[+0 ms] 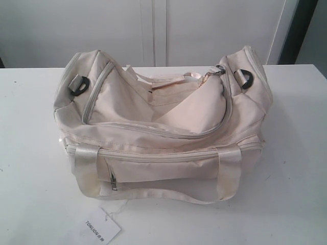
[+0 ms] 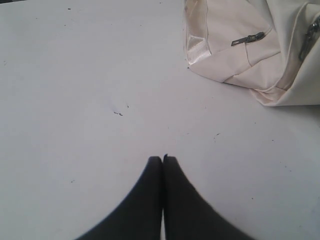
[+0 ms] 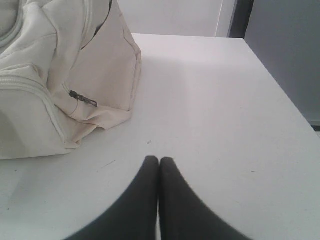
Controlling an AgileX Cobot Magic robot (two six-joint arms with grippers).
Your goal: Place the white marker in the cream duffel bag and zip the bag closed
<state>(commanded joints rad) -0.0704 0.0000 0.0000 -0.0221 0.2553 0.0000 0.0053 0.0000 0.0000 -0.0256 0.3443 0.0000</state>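
Observation:
The cream duffel bag (image 1: 163,127) lies across the middle of the white table (image 1: 30,153), its top zipper running shut along the curved flap. Its ring pull (image 1: 220,71) sits at the right end near a black ring (image 1: 246,79). The white marker is out of view. My left gripper (image 2: 162,159) is shut and empty over bare table, with a corner of the bag (image 2: 240,45) off to one side. My right gripper (image 3: 159,160) is shut and empty too, beside the bag's end (image 3: 90,75). Neither gripper shows in the exterior view.
A white "TONLION" tag (image 1: 102,227) lies on the table in front of the bag. One webbing handle (image 1: 153,194) trails along the front. The table's right edge (image 3: 285,95) drops off near a grey wall. White cabinet doors (image 1: 153,30) stand behind.

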